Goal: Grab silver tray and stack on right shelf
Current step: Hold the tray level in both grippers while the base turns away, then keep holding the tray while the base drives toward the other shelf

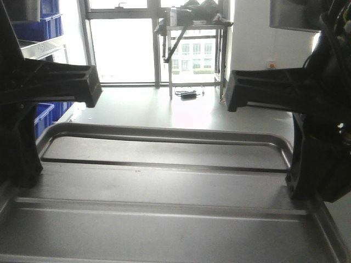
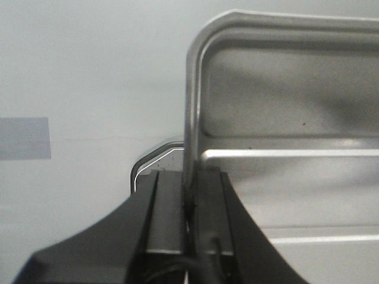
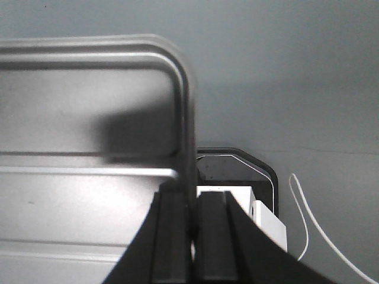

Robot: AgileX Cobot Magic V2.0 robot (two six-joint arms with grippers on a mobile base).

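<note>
Fingers (image 2: 169,213) of left gripper (image 2: 189,180) pinch the 9 o'clock rim of the silver tray (image 1: 164,219), right gripper (image 3: 190,198) its 3 o'clock rim; long axis 9-to-3; open floor (image 1: 148,109) at 12.

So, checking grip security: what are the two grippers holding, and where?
Shallow shiny metal tray: left gripper pinches its left rim, right gripper its right.

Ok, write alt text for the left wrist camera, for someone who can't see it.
The left tool is shut on the side rim of the silver tray, clamping it from inside and outside. The shiny ribbed tray fills the right half; a pale surface with a grey-blue patch lies left.
</note>
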